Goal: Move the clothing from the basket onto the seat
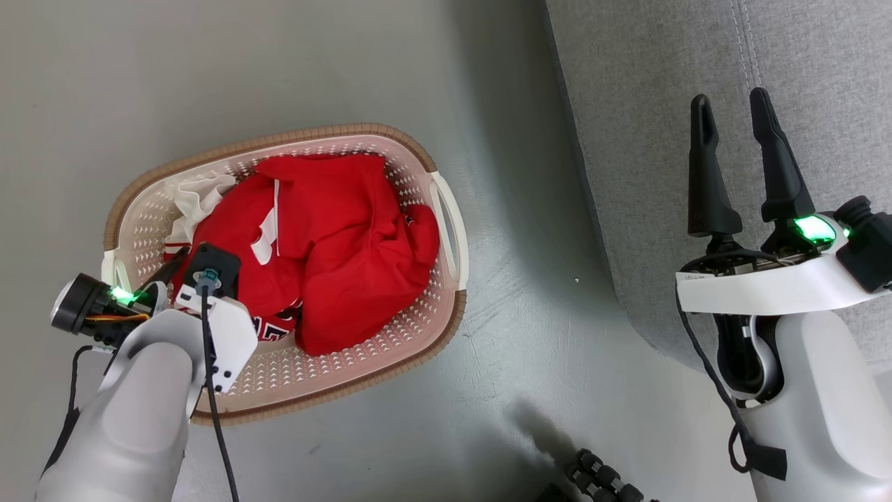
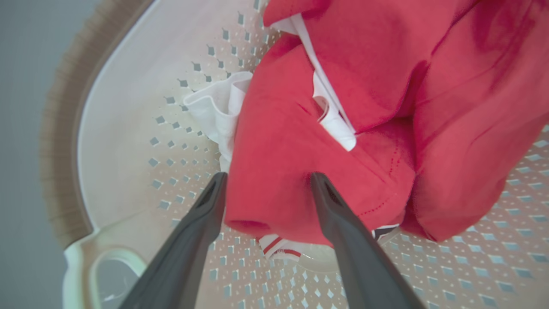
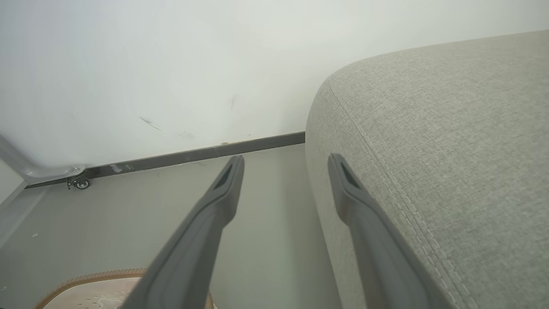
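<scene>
The clothing (image 1: 334,230) is a heap of bright-red garments with white trim, piled in the cream perforated basket (image 1: 293,136) on the floor. A white sleeve (image 1: 198,199) pokes out at the heap's left. My left gripper (image 2: 268,178) is open down inside the basket (image 2: 128,107), one finger on each side of a red fold (image 2: 274,171) at the heap's near-left edge. In the head view its wrist (image 1: 209,307) covers the fingertips. My right gripper (image 1: 732,104) is open and holds nothing, hovering above the light-grey seat (image 1: 801,56) near its rounded edge (image 3: 450,150).
Grey floor (image 1: 529,314) separates the basket from the sofa. A black ribbed part (image 1: 599,481) lies at the bottom edge. The right wrist view shows a white wall, a dark baseboard (image 3: 193,154), a small caster (image 3: 79,183) and the basket's brown rim (image 3: 85,277).
</scene>
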Motion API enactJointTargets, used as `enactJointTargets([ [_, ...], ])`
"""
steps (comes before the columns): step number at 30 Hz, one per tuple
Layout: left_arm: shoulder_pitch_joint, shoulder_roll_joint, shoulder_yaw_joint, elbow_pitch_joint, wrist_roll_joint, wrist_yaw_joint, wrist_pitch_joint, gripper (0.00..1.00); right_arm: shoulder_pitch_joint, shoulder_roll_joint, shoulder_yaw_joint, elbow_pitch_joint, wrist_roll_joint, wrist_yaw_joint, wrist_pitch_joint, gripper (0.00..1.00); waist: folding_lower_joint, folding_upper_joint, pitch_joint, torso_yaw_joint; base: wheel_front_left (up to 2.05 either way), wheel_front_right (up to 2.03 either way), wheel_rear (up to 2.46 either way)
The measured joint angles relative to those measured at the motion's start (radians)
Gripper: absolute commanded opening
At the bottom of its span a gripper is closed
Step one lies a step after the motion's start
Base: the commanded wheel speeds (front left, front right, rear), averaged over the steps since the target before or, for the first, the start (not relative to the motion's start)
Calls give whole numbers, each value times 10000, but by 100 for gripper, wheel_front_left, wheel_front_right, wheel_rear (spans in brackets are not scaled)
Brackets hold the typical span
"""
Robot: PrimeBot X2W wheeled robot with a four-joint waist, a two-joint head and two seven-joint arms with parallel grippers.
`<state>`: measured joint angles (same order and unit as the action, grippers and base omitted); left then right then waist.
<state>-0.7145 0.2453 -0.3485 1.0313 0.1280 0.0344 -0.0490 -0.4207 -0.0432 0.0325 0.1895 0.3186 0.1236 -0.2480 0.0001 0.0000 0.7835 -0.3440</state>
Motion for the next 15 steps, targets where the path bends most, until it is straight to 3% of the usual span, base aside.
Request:
enactJointTargets([
  [4, -90, -81, -117, 88, 33, -96, 86, 96, 0, 0, 12, 4, 0, 0, 2, 100, 0, 0, 5, -22, 0, 0, 0],
  [6, -99, -159, -180, 142, 75, -234, 148, 45, 0, 0, 13, 4, 0, 0, 0, 100, 0, 0, 8, -36, 0, 0, 0],
  [7, -99, -199, -196, 159, 75, -299, 146, 45, 0, 0, 13, 4, 0, 0, 0, 100, -1, 0, 9, -41, 0, 0, 0],
  [8, -99, -242, -222, 171, 75, -307, 146, 26, 0, 0, 12, 4, 0, 0, 0, 100, 0, 0, 10, -45, 0, 0, 0],
  [9, -101, -263, -263, 182, 77, -364, 146, 0, 0, 0, 12, 4, 0, 0, 0, 100, 0, 0, 10, -48, 0, 0, 0],
  [15, -112, -330, -328, 184, 86, -437, 4, 0, -2, 0, 0, 10, 0, 0, 0, 100, -1, 0, -13, -45, 0, 0, 0],
])
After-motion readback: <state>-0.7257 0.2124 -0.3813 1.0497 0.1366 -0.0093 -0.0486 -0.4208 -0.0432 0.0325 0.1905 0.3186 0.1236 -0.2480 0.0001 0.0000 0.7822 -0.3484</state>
